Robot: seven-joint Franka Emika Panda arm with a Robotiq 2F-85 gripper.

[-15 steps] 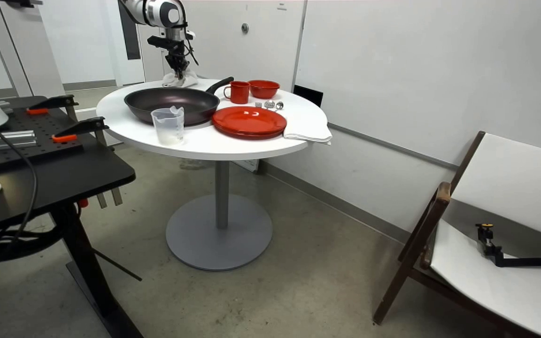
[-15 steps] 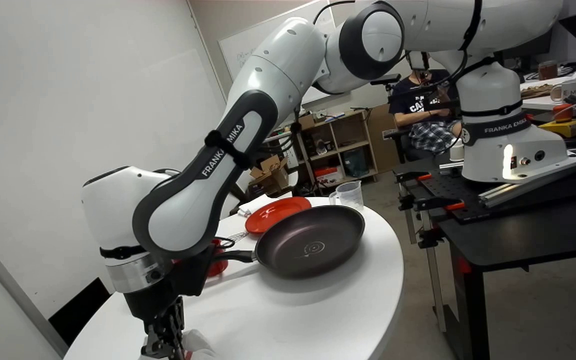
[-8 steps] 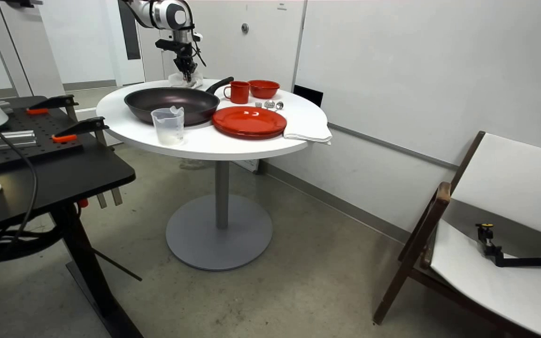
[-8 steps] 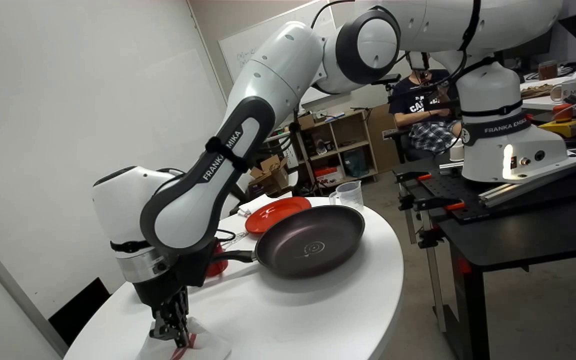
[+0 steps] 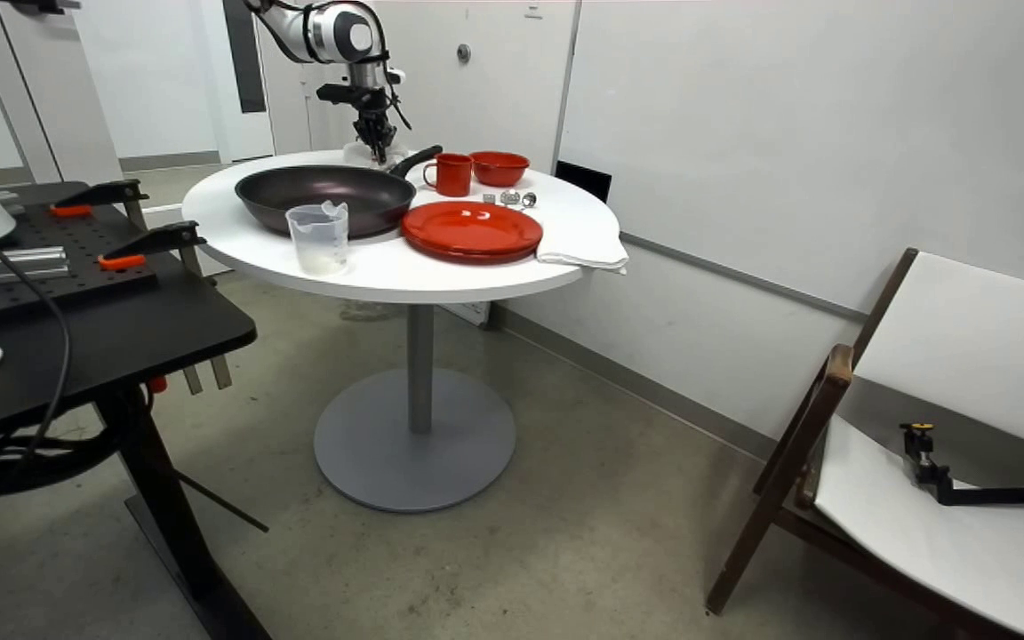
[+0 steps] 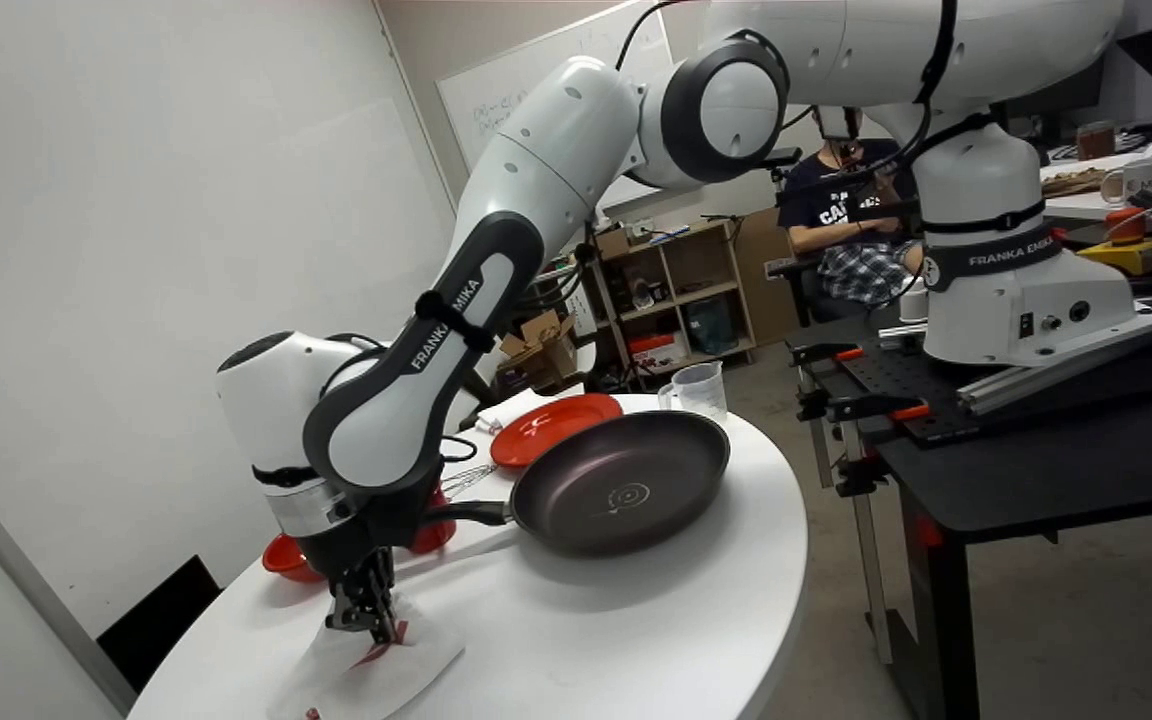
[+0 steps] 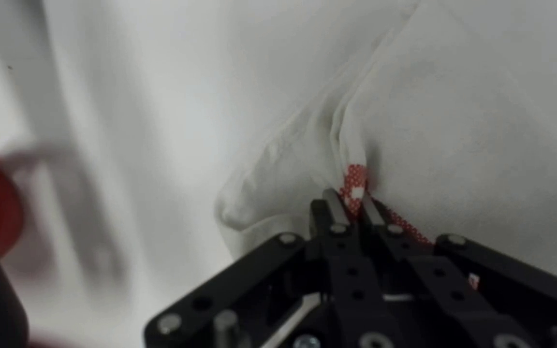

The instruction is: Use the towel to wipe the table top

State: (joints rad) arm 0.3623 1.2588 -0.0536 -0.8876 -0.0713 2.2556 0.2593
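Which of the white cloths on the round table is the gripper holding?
The white towel with red bands, pinched in the gripper. The other, a folded white cloth, lies beside the red plates, away from the gripper.

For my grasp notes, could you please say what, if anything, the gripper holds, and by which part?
The gripper holds the towel, pinched at a gathered, red-patterned fold.

From well back and slightly above the table top (image 5: 388, 274), an exterior view shows its foot (image 5: 414, 476) too. From close above the opposite edge, an exterior view faces the arm base (image 6: 996, 300) beyond. Both share the table top and frying pan (image 6: 626, 485). The wrist view looks steeply down from just over the table top.
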